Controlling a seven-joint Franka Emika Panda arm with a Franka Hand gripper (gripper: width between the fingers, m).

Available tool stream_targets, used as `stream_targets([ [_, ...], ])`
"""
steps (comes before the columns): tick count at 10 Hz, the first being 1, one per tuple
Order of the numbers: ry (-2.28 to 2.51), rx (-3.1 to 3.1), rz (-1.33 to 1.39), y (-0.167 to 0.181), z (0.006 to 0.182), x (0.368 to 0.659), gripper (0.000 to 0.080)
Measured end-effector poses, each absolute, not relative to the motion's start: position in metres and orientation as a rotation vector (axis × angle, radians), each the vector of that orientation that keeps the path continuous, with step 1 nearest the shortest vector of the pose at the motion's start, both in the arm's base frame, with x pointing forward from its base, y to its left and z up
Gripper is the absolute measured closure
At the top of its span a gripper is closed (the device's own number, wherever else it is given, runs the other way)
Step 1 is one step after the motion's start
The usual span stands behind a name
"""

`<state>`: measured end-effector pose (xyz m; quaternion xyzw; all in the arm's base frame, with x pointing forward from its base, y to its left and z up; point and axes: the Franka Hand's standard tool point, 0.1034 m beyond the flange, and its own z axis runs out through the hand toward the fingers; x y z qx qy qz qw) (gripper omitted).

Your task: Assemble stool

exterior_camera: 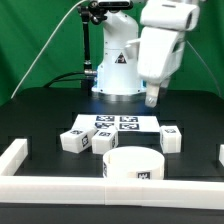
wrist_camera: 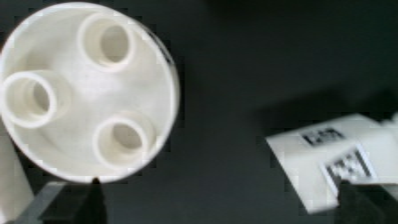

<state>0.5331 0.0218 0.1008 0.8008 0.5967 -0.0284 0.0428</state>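
The stool's round white seat (exterior_camera: pixel 135 165) lies at the front of the black table, with a marker tag on its side. In the wrist view the seat (wrist_camera: pixel 80 90) shows three round sockets. Three chunky white legs lie behind it: one (exterior_camera: pixel 73 140) at the exterior view's left, one (exterior_camera: pixel 103 143) beside it, one (exterior_camera: pixel 171 138) at the right. The wrist view catches one tagged leg (wrist_camera: pixel 338 150). My gripper (exterior_camera: pixel 152 97) hangs in the air above the table, behind the seat. It (wrist_camera: pixel 222 190) stands open with only dark table between its fingers.
The marker board (exterior_camera: pixel 115 122) lies flat behind the legs, in front of the arm's white base (exterior_camera: pixel 115 75). A long white border rail (exterior_camera: pixel 40 185) runs along the table's front and up its left side. A cable hangs at the back left.
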Motion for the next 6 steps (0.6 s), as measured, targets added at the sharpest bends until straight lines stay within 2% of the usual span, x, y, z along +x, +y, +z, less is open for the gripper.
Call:
stream_targets([
  [3, 1.990, 2.357, -0.077, 0.000, 0.082, 0.568, 0.0150],
  [6, 1.981, 2.368, -0.082, 0.003, 0.081, 0.564, 0.0150],
])
